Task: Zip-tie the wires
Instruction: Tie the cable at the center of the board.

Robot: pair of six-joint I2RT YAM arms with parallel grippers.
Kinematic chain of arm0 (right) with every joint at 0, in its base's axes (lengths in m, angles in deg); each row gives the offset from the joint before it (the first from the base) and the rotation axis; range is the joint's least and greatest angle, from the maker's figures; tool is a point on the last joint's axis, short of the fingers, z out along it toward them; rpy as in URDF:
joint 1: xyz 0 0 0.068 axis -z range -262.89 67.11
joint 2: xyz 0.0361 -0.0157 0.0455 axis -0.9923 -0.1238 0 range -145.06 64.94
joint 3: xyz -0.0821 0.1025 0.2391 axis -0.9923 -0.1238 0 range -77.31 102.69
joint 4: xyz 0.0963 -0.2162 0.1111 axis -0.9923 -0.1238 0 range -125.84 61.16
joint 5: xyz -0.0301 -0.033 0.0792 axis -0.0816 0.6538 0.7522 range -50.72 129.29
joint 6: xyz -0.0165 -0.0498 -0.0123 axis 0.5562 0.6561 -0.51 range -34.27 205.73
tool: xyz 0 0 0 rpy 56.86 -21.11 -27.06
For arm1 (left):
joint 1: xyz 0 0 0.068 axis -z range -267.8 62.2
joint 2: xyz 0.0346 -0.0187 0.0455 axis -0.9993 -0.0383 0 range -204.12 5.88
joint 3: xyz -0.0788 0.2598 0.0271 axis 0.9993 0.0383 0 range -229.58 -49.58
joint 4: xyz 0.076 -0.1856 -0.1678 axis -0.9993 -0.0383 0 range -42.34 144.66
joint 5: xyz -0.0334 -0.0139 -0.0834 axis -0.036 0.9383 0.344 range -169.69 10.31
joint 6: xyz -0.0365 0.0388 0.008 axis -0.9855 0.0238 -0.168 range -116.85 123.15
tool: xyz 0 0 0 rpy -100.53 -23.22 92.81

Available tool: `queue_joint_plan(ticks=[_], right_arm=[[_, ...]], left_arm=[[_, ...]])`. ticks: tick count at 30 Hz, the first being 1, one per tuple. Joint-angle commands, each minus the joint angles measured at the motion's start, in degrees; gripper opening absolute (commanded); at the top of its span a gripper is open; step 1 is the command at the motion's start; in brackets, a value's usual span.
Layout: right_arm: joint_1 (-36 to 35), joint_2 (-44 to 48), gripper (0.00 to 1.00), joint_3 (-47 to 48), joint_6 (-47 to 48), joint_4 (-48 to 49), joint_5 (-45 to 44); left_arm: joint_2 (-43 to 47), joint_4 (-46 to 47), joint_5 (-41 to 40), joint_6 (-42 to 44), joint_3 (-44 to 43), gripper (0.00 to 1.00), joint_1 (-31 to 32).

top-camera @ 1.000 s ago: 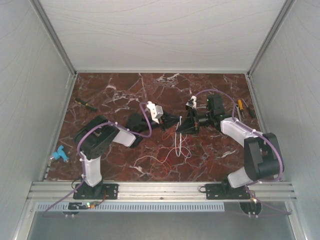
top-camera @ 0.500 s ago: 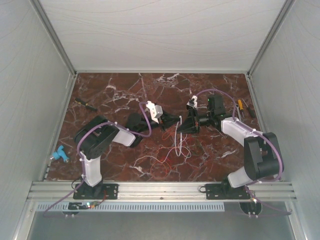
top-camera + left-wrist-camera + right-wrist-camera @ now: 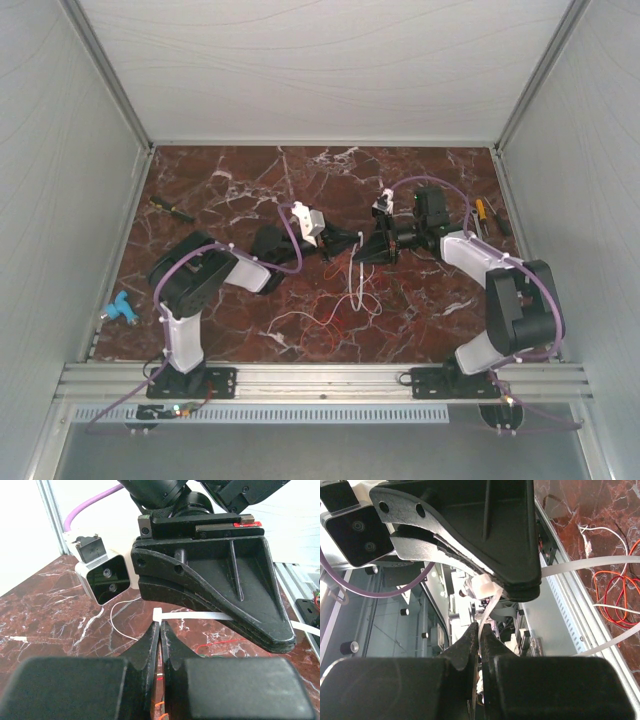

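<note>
Jaws of both the left gripper (image 3: 159, 626) and right gripper (image 3: 479, 625) pinch shut on a pale plastic zip tie (image 3: 195, 616), above thin red-orange and white wires (image 3: 340, 318) on the marble worktop (image 3: 230, 180).

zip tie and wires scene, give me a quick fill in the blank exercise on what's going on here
1. The left gripper and the right gripper are both ___ on the zip tie.
2. The wires lying on the table are red-orange and ___.
3. The blue object sits by the table's ___ edge.
Missing words: shut; white; left.
</note>
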Motion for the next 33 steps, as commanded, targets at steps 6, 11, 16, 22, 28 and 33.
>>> queue_joint_plan(ticks=[6, 11, 16, 22, 28, 33], right_arm=[[-0.92, -0.15, 0.00, 1.73, 1.39, -1.83, 1.25], [-0.88, 0.93, 0.00, 1.27, 1.86, -2.78, 0.97], [-0.86, 1.30, 0.00, 1.22, 1.98, -2.87, 0.89], [-0.86, 1.63, 0.00, 1.57, 1.87, -3.39, 0.88], [-0.91, 2.22, 0.00, 1.11, 1.92, -3.47, 0.96], [-0.86, 2.62, 0.00, 1.40, 1.70, -3.41, 0.96]], left_arm=[[0.84, 16.19, 1.19, 0.42, -2.22, 0.00, 0.04], [0.39, 16.19, 0.50, 0.29, -2.31, 0.00, 0.04], [0.14, 16.19, 0.34, 0.17, -2.48, 0.00, 0.04], [-0.16, 16.19, -0.24, -0.03, -2.40, 0.00, -0.11], [-0.62, 16.19, -0.41, -0.19, -2.75, 0.00, -0.13], [-1.02, 16.19, -0.36, -0.51, -3.25, 0.00, -0.22]])
